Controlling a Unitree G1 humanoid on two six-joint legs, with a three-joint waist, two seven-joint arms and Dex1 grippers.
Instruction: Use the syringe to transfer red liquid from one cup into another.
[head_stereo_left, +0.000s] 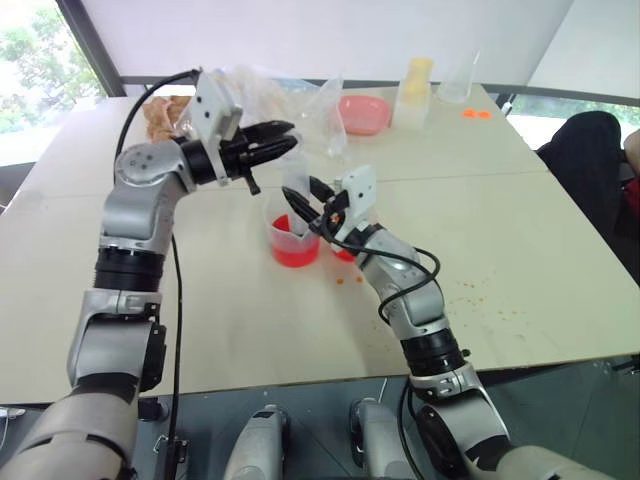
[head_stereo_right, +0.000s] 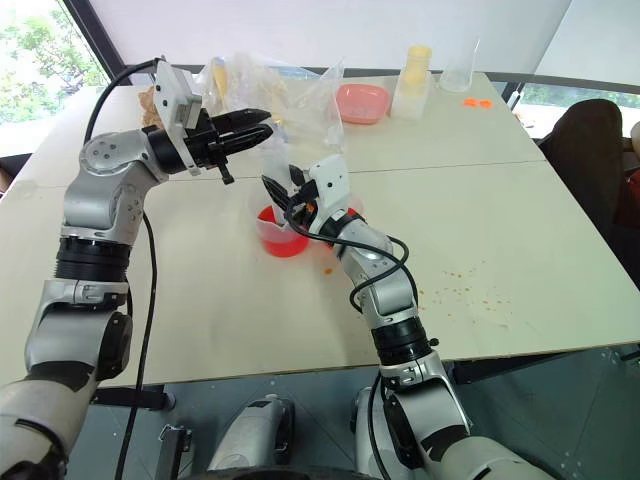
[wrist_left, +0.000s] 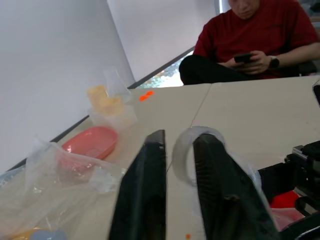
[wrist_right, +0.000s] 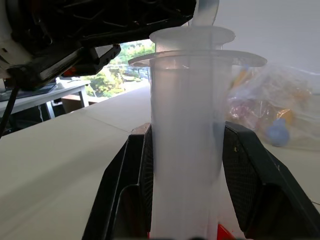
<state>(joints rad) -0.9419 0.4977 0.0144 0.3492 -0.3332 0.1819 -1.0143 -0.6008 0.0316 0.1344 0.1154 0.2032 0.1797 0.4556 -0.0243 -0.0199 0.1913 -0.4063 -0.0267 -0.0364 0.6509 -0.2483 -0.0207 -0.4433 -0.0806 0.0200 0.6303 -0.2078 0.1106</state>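
Syringe: one, upright over the spouted beaker, barrel clamped by right gripper; left gripper is open at its plunger ring. Red liquid: in beaker. Left wrist view adds one seated person, one pink bowl.

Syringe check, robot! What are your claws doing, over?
Right claw shut on the syringe, upright above the beaker. Left claw open at its plunger ring. Nothing blocking.
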